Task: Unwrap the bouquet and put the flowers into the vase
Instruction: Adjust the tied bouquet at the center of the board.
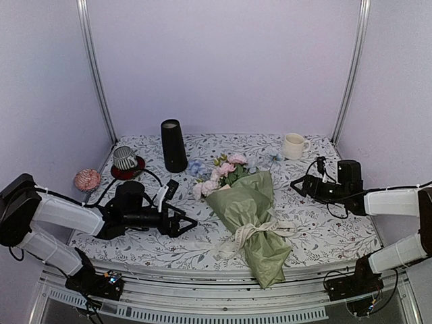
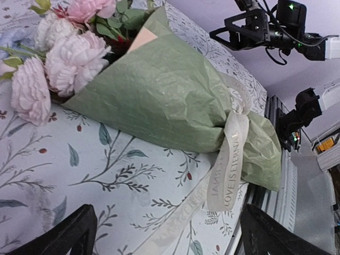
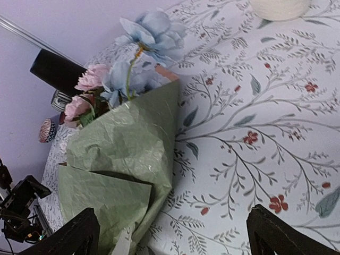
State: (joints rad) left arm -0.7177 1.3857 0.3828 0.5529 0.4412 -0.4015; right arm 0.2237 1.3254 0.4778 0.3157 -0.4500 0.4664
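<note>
In the top view, your bouquet [image 1: 248, 216] lies on the bench [image 1: 324, 229] between the arms. Its flowers [image 1: 226, 169] point far and its wrapped foot reaches over the near edge. The vase [image 1: 173, 145] stands upright, far and left of it. Your left end effector [image 1: 187, 225] and right end effector [image 1: 300, 185] hang released, jaws spread, touching nothing.

In the left wrist view, only two dark finger ends show. The ribbon [image 2: 234, 143] is tied round the paper, which hides the stems.

In the right wrist view, the flowers partly hide the vase, and the top edge cuts off the mug [image 3: 280, 6].
</note>
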